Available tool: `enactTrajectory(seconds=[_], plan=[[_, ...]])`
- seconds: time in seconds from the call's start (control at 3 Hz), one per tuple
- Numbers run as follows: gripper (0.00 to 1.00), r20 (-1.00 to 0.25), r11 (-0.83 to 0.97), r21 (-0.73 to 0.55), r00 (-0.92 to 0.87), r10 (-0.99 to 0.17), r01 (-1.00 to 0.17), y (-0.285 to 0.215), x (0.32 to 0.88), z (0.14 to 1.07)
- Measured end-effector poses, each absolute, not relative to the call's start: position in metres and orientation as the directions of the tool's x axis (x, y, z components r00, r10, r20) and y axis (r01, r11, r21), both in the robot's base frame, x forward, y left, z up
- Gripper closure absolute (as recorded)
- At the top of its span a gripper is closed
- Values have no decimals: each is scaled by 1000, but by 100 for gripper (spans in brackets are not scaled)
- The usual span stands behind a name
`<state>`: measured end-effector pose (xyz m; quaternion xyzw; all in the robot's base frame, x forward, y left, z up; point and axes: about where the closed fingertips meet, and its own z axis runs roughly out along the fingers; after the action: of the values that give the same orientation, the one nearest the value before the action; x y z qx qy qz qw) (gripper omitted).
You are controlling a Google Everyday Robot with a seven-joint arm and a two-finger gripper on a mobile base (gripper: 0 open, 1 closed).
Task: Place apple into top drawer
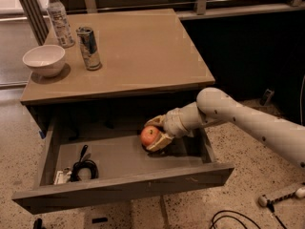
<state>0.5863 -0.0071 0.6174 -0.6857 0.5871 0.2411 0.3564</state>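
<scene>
Your gripper (157,132) was down inside the open top drawer (143,185), toward its right end, below the bench's front edge. The fingers (160,141) were closed on the apple (149,135), one above it and one below, only as wide apart as the fruit. The apple was inside the drawer, right of its middle and nearer the back than the front panel. Couldn't tell if it touched the drawer floor. The arm (248,123) came in from the right, over the drawer's right wall.

In the drawer's front-left corner lay a coiled black cable (84,168), with a small white item (59,176) just beside it, well apart from the apple.

On the benchtop (147,46), all toward the left edge: a white bowl (44,59) nearest the front-left corner, an upright can (89,48) just to its right, and a water bottle (59,17) upright behind them near the back-left corner.
</scene>
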Motion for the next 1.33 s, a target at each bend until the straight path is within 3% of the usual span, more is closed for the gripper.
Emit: enactTrajectory(seconds=[0.33, 1.33], plan=[[82, -749, -57, -205, 194, -633, -977, -7, 586, 617], [12, -749, -57, -205, 194, -633, -977, -7, 586, 617]])
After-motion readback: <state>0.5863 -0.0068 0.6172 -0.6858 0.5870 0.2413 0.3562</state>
